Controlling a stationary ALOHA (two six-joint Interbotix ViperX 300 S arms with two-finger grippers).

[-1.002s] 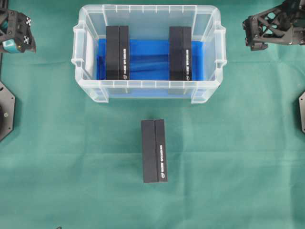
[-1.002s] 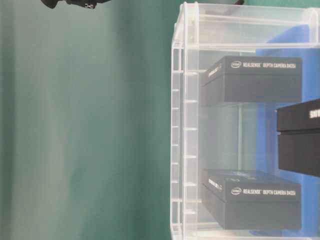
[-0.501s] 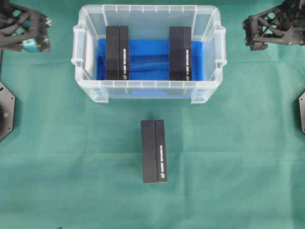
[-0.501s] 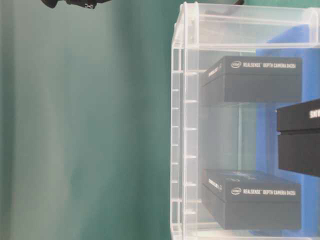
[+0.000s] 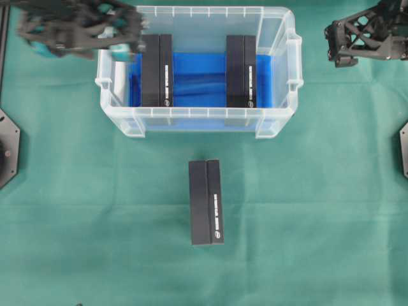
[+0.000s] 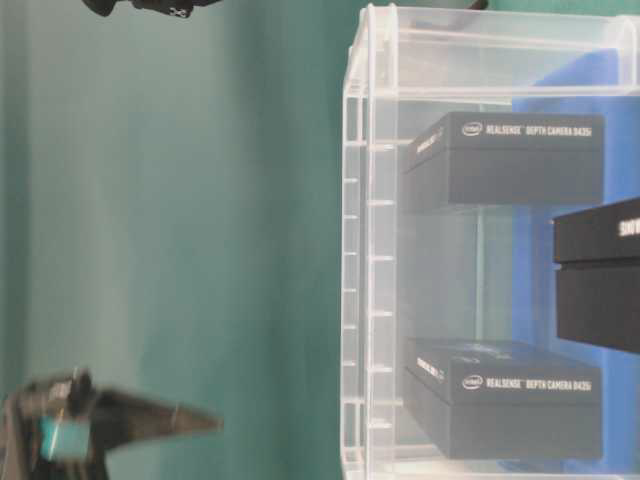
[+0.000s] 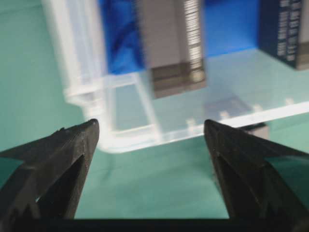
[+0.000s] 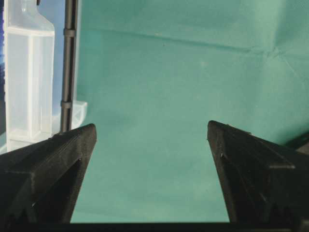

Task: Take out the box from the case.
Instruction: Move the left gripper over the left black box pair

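Nearest in the overhead view: one black box (image 5: pixel 206 202) stands on its long edge on the green bench (image 5: pixel 319 223), well apart from the case, so that one's already out.

Next back, the case (image 5: pixel 197 121), clear plastic w/ blue cloth (image 5: pixel 197 80) on its floor. Two more black boxes stand inside on their long edges: left box (image 5: pixel 157 70) near the left wall, right box (image 5: pixel 241 71) toward the right wall, blue gap between them.

Left claw (image 5: pixel 124 38) hangs over the case's far-left corner, just beside the left box, blurred in the overhead view; jaws wide apart, nothing in them. Wrist view looks down past the rim onto that box.

Far right, right claw (image 5: pixel 341 48) sits outside the case over the bench, also spread wide and empty.

Handling, my read: a rigid carton, prob light, smooth printed faces so a bit slippery. Best hold looks like pinching across the narrow width at mid-length, from above. Tight spot: left wall is close, so the outer finger needs to slot between wall and box w/o catching the rim.
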